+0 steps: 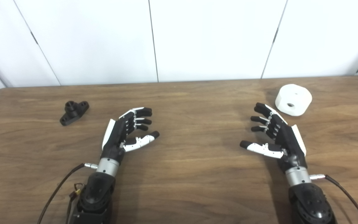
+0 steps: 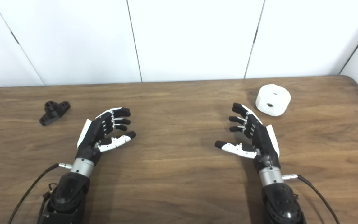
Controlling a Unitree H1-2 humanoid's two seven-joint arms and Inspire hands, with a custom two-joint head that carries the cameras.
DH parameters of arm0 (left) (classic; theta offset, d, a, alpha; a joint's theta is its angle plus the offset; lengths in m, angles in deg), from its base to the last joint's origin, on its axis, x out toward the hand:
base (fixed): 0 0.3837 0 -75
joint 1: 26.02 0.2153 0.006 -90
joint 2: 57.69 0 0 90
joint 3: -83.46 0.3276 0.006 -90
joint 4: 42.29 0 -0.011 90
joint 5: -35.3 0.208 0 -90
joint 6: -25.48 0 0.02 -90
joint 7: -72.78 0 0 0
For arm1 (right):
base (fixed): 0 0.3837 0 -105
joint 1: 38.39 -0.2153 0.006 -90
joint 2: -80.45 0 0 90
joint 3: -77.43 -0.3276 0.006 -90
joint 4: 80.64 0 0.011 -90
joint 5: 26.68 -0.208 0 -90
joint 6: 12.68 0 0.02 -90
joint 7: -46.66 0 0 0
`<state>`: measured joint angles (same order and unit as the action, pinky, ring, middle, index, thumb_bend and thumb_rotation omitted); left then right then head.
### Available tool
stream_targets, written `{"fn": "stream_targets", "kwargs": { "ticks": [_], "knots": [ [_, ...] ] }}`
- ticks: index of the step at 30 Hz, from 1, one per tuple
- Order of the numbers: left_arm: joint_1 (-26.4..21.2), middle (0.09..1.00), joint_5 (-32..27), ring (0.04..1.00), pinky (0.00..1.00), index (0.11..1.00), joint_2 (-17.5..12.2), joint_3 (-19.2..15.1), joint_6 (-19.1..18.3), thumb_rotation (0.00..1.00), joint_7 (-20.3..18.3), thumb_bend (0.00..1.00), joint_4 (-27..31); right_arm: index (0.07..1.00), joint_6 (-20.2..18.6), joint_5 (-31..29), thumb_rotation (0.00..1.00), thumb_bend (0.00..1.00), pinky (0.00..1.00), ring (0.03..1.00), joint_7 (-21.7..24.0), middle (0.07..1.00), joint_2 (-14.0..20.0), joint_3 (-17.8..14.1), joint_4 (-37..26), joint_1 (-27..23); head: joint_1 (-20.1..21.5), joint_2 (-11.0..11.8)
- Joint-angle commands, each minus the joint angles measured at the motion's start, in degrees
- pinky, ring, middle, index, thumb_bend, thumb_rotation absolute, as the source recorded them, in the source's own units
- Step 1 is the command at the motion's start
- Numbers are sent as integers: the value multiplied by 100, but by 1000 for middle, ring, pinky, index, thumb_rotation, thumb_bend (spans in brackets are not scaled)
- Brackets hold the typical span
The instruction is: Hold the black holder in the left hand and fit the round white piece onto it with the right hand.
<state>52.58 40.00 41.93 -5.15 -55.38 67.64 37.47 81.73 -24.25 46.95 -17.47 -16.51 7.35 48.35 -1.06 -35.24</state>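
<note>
Black holder point(image 1: 74, 112) lies on the desk point(image 1: 185, 183), up and to the left of my left hand point(image 1: 126, 132), long axis diagonal. White round piece point(image 1: 293, 99) sits just beyond my right hand point(image 1: 273, 137). Both hands open, w/ nothing held. I judge left reaches first.

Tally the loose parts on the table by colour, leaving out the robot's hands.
Black: 1, the black holder
White: 1, the round white piece
Total: 2, both lying apart on the wooden table, neither held.
</note>
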Motion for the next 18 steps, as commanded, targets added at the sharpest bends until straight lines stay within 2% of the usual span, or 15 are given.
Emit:
{"fn": "stream_targets", "kwargs": {
  "ticks": [1,11,14,18],
  "knots": [
    [13,744,-71,673,587,706,57,39,89,0,15,696,-99,832,62,-35,44,766,625,764,12,843,35,-10,-209,-101,-8,-3],
    [-14,742,-93,674,610,707,72,35,119,0,11,709,-160,830,51,-25,45,767,632,766,-1,844,34,-20,-194,-121,-80,28],
    [-26,743,-99,676,610,707,106,49,129,0,15,703,-195,831,105,-47,52,766,634,763,22,844,70,-32,-141,-135,-404,74],
    [-72,734,-113,682,613,695,219,67,106,0,46,703,-349,831,340,-244,45,759,635,762,126,848,156,-82,123,-178,-1065,306]
  ]
}}
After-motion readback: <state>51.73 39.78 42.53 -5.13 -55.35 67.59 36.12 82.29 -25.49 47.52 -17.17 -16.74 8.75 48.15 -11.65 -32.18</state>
